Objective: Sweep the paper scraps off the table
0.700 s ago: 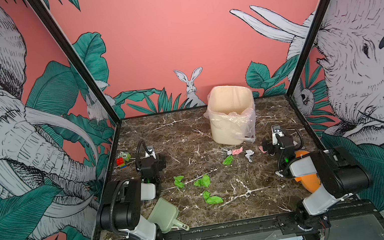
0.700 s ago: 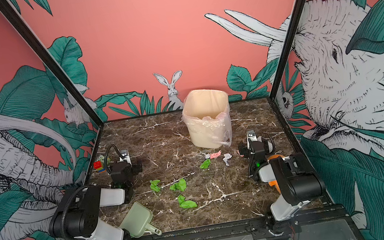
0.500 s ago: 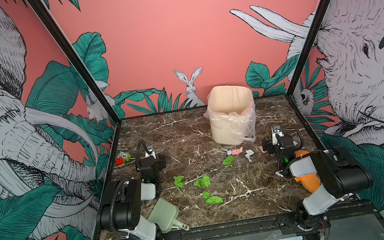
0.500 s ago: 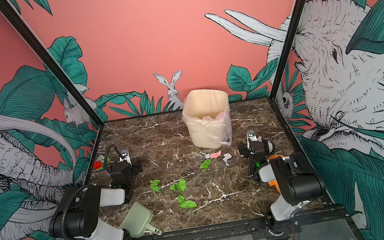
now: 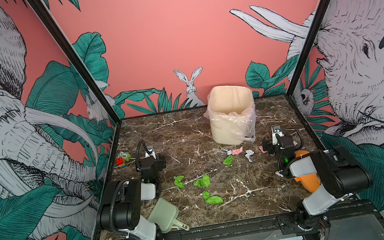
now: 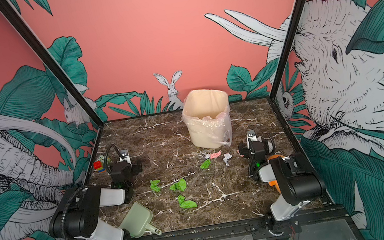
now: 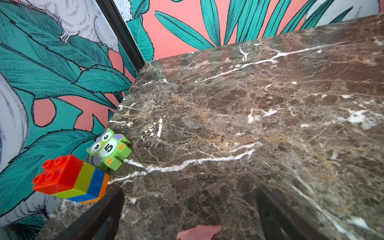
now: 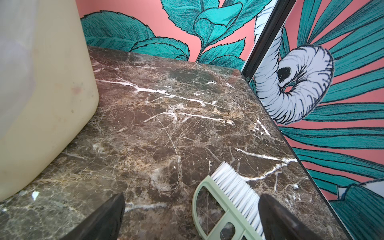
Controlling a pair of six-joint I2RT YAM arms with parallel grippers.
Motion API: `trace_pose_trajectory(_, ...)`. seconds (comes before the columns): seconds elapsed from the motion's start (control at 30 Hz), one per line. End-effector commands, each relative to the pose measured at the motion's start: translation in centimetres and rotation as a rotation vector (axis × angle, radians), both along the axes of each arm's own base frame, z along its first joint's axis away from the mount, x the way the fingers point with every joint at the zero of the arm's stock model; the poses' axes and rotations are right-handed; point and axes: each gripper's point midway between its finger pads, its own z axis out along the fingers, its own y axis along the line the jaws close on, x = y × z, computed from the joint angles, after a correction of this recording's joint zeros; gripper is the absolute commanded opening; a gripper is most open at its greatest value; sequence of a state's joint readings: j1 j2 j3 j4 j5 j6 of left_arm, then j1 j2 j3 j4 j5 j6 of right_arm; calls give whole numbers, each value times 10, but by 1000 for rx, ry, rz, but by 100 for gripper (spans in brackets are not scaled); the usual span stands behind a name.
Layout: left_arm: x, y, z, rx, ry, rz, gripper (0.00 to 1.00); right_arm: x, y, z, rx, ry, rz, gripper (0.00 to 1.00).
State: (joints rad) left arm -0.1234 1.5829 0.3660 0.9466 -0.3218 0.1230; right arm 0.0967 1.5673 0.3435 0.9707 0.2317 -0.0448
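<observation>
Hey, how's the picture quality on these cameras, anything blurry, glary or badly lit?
In both top views lighting is soft and even, scraps sharp, shadows faint. In the left wrist view the owl block is crisp, while the pink scrap and dark fingers at the frame edge blur. In the right wrist view the bin looks soft, the brush clear.

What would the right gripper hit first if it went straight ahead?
The right gripper would likely meet the brush first, lying on the table just ahead between its open fingers.
</observation>
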Motion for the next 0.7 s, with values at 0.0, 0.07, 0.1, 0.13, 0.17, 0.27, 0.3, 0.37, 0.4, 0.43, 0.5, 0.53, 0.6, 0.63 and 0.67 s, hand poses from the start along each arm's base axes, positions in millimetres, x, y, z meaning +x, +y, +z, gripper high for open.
trace_pose_trajectory(0.0, 4, -2, 14, -19, -42, -4, 100, 5, -2, 13, 18, -44, -13, 99)
trace_pose_trajectory(0.07, 4, -2, 14, -19, -40, -4, 100, 5, -2, 13, 20, -42, -11, 99)
trace_pose_trajectory(0.1, 4, -2, 13, -19, -39, -4, 100, 5, -2, 13, 21, -41, -10, 99)
trace_pose_trajectory(0.13, 4, -2, 13, -19, -39, -4, 100, 6, -2, 13, 23, -40, -10, 99)
trace_pose_trajectory(0.17, 4, -2, 13, -19, -39, -4, 100, 6, -3, 13, 23, -40, -10, 99)
trace_pose_trajectory(0.27, 4, -2, 14, -19, -40, -4, 100, 6, -3, 13, 23, -39, -11, 99)
trace_pose_trajectory(0.3, 4, -2, 14, -19, -40, -4, 100, 6, -3, 13, 23, -39, -11, 99)
trace_pose_trajectory(0.37, 4, -2, 14, -19, -40, -5, 100, 6, -2, 13, 24, -39, -8, 99)
trace_pose_trajectory(0.4, 4, -2, 14, -19, -39, -4, 100, 6, -3, 12, 25, -37, -7, 99)
trace_pose_trajectory(0.43, 4, -2, 14, -19, -40, -3, 100, 6, -2, 12, 27, -36, -6, 99)
trace_pose_trajectory(0.5, 4, -2, 14, -19, -40, -4, 100, 6, -2, 11, 29, -32, -1, 99)
trace_pose_trajectory(0.53, 4, -2, 14, -19, -41, -4, 100, 7, -2, 12, 33, -31, 2, 99)
trace_pose_trajectory(0.6, 4, -2, 13, -19, -39, -4, 100, 9, -2, 11, 44, -24, 12, 99)
trace_pose_trajectory(0.63, 4, -2, 13, -19, -38, -4, 100, 9, -2, 10, 49, -19, 16, 99)
trace_pose_trajectory(0.67, 4, -2, 13, -19, -38, -3, 100, 9, -2, 11, 50, -20, 17, 99)
